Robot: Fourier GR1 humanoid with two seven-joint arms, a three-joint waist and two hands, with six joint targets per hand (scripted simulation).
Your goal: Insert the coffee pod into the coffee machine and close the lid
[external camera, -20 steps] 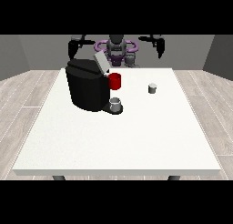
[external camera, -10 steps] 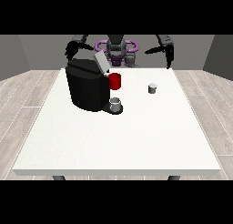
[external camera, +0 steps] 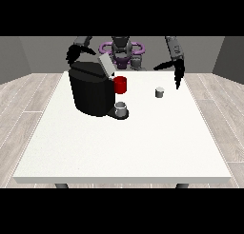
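Pod (external camera: pixel 159 92), the small grey cylinder with a paler top, stands upright on the white table (external camera: pixel 124 147) right of centre in the frame, well apart from the coffee machine (external camera: pixel 90 90); no hand touches it. Hand at the view's right (external camera: pixel 175 69) hangs above and just to the right of the pod with its dark fingers straight and spread, pointing downward, a posture that fits an approach to a pick rather than a hold. Hand at the view's left (external camera: pixel 74 53) sits at the upper left behind the machine's top; whether its fingers are straight or curled cannot be told. The machine is a blocky, matte black body with rounded edges, and its grey lid (external camera: pixel 106 65) stands tilted open, which leaves the chamber free to receive the pod. A glossy red part (external camera: pixel 120 84) projects from the machine's right face, and beneath it a small grey cup (external camera: pixel 121 108) rests on the dark base. The table top is smooth and flat. Judged from this layout, the pod is not yet picked up and the lid not yet shut.
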